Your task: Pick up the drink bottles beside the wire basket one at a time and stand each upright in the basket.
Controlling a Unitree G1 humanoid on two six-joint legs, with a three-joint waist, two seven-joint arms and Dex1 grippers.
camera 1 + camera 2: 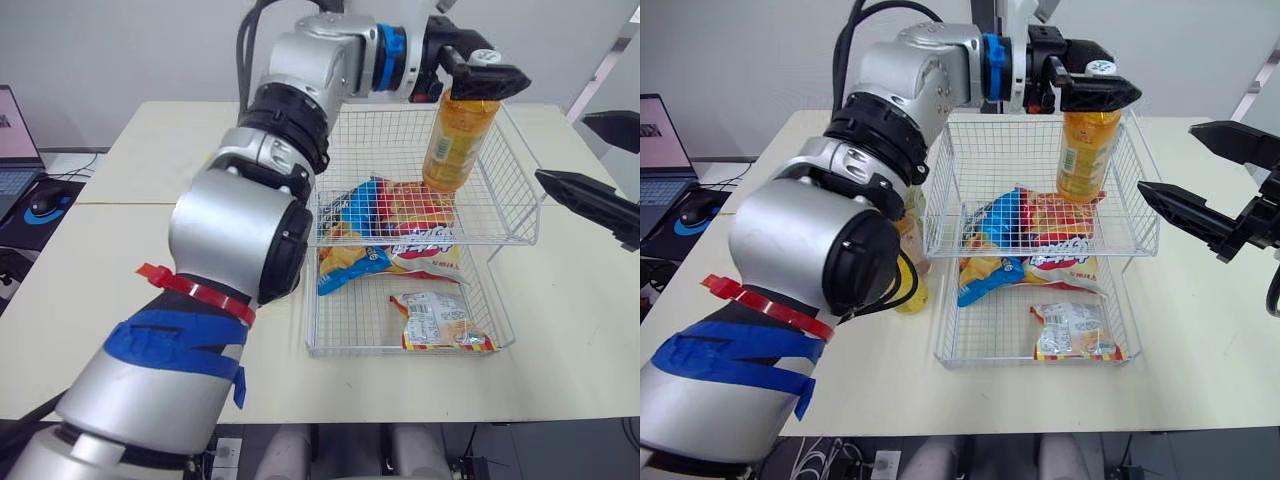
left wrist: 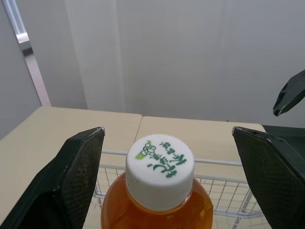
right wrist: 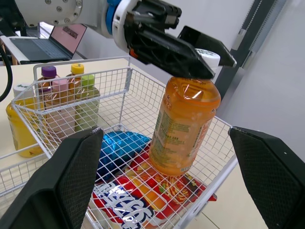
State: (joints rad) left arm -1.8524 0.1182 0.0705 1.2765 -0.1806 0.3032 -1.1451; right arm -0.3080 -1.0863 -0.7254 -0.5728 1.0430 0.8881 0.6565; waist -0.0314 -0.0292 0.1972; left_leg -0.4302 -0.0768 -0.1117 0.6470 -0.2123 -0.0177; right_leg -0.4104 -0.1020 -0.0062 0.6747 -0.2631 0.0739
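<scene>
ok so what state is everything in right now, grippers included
left gripper: open, fingers either side of the cap, not gripping
orange bottle: roughly upright in the basket, base on the wire floor above the snack bags, cap on
right gripper: open, empty, beside the basket
wire basket: holds one bottle and snack bags
other bottles: standing upright outside the basket
laptop: lid open, screen lit

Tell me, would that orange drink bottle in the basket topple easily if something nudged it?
Probably tippy: the orange drink bottle is tall and leans a little, though it stands on flat wire, not on the crinkly snack bags. It looks nearly full, so it is likely heavy for its size. Its smooth plastic might slip; the left gripper is open around the white cap.
</scene>
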